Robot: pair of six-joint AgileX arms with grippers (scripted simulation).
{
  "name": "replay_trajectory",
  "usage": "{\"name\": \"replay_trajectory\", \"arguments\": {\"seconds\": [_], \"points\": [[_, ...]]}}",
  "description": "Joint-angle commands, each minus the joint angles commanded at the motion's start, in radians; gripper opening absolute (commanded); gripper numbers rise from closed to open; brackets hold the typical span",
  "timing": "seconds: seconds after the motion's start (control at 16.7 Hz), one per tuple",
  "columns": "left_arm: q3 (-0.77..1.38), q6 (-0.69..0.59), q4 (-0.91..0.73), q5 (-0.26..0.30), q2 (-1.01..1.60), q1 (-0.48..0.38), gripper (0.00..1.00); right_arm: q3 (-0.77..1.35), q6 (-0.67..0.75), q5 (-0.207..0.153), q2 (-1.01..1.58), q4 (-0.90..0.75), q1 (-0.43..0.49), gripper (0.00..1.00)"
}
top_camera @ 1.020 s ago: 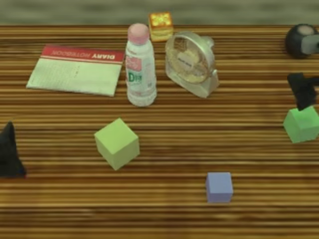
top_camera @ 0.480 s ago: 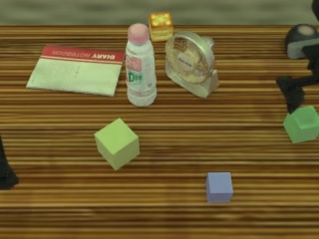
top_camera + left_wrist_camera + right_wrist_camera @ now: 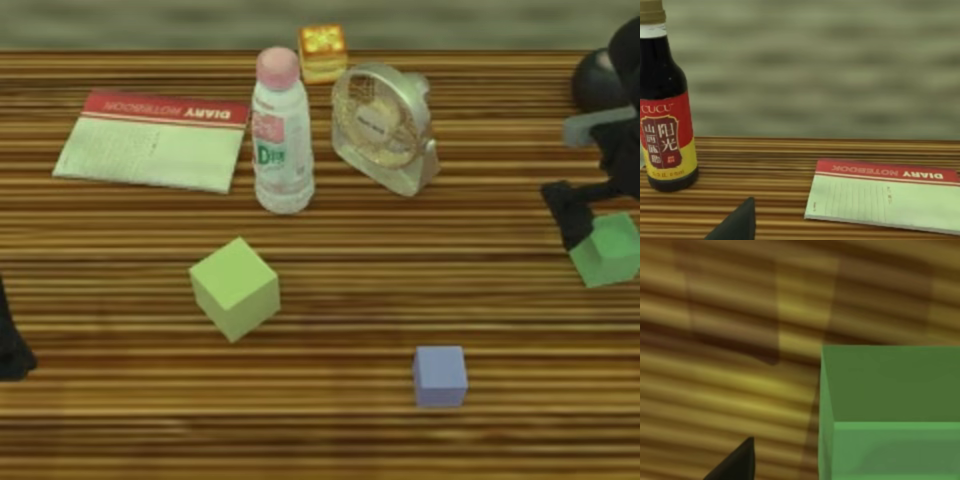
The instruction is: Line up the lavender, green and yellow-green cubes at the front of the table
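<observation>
The table (image 3: 330,300) was a wide wooden top with fine dark and light brown stripes, backed by a blurred grey-green wall. At its far left edge the left gripper (image 3: 10,345) sat parked, only a dark tip showing; whether its fingers were apart or together could not be told. A dark glossy sauce bottle (image 3: 662,100) appeared in the left wrist view. A flat pale-green notebook (image 3: 155,140) with a red band lay at the back left, then a clear plastic bottle (image 3: 280,135) with a pink cap, a small patterned orange cube (image 3: 322,50) and a round beige fan (image 3: 385,125). The matte lime cube (image 3: 235,288) stood left of centre, the small lavender cube (image 3: 440,376) nearer the front. The green cube (image 3: 608,250) rested at the right edge. The right gripper (image 3: 575,210) had shifted leftward since a second earlier, now just beside the green cube; its finger state could not be told.
</observation>
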Motion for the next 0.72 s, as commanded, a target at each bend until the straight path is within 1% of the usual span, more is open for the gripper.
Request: {"name": "replay_trajectory", "arguments": {"seconds": [0.12,0.24,0.48,0.72], "points": [[0.0,0.0,0.0,0.0,0.0,0.0,1.0,-0.049,0.001,0.0,0.032,0.085,0.001,1.0],[0.0,0.0,0.0,0.0,0.0,0.0,1.0,-0.08,0.003,0.001,0.054,0.132,0.002,1.0],[0.0,0.0,0.0,0.0,0.0,0.0,1.0,-0.085,0.003,0.001,0.058,0.14,0.002,1.0],[0.0,0.0,0.0,0.0,0.0,0.0,1.0,-0.085,0.003,0.001,0.058,0.14,0.002,0.7]]}}
